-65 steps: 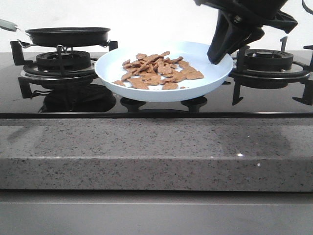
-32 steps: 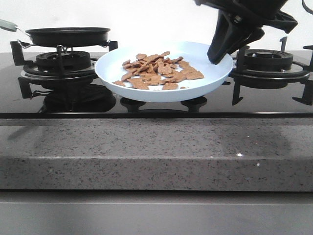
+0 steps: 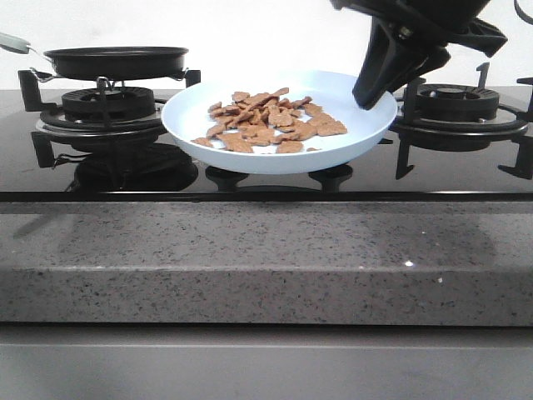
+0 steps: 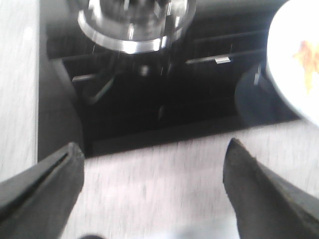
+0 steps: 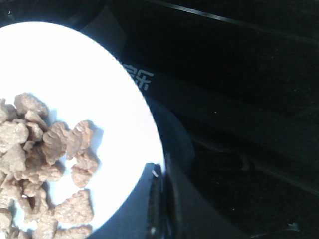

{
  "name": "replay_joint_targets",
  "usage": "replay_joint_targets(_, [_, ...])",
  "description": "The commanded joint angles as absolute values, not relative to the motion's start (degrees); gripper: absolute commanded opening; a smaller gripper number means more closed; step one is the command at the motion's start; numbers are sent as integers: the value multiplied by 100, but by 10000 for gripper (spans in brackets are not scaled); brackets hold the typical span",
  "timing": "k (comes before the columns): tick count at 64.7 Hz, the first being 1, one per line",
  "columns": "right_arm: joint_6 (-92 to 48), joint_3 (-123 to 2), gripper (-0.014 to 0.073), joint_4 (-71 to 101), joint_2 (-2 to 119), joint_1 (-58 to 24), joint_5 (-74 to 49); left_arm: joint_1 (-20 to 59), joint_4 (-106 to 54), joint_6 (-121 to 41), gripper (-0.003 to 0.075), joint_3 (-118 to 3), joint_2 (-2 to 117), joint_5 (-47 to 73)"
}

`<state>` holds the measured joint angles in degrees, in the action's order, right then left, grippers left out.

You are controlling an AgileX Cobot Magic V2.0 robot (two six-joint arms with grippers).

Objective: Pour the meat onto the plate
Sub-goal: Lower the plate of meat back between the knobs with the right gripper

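The pale blue-white plate point(image 3: 275, 160) is held up over the front middle of the hob between the two burners, tilted slightly up at its right side. Reddish-brown meat point(image 3: 271, 121) chunks lie spread across its middle. My right gripper point(image 3: 372, 98) comes down from the upper right and is shut on the plate's right rim. In the right wrist view the fingers point(image 5: 160, 191) pinch the rim of the plate point(image 5: 99, 74), with the meat point(image 5: 45, 149) close by. My left gripper point(image 4: 153, 145) stands open over the grey counter, holding nothing; the plate's edge point(image 4: 294, 74) shows off to one side.
A black frying pan point(image 3: 117, 60) rests on the left burner, its handle point(image 3: 12, 42) pointing left; its inside is hidden. The right burner point(image 3: 458, 104) with its black grate is behind my right gripper. A grey stone counter edge point(image 3: 266, 258) runs along the front.
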<state>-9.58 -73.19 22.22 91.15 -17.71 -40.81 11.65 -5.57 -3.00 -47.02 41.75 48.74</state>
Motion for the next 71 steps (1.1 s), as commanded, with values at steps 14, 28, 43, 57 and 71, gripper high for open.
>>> replay_joint_targets(14, [-1032,-7451,-111,2340,8902,-1779,-3778,1215,-571,-241,566,-4534,3622,4480])
replay_joint_targets(28, [-1026,-7582,-111,2353,8902,-1763,-4043,1215,-571,-241,566,-4534,3622,4478])
replay_joint_targets(43, [-1026,-8626,-111,2476,9165,-1229,-4774,1215,-571,-241,566,-4534,3622,4276])
replay_joint_targets(57, [-1026,-9770,-111,2549,9986,-910,-5236,1215,-582,-241,566,-4534,3622,4167])
replay_joint_targets(71, [-1026,-10778,-111,2544,10899,-905,-5359,1215,-582,-241,566,-4534,3622,4167])
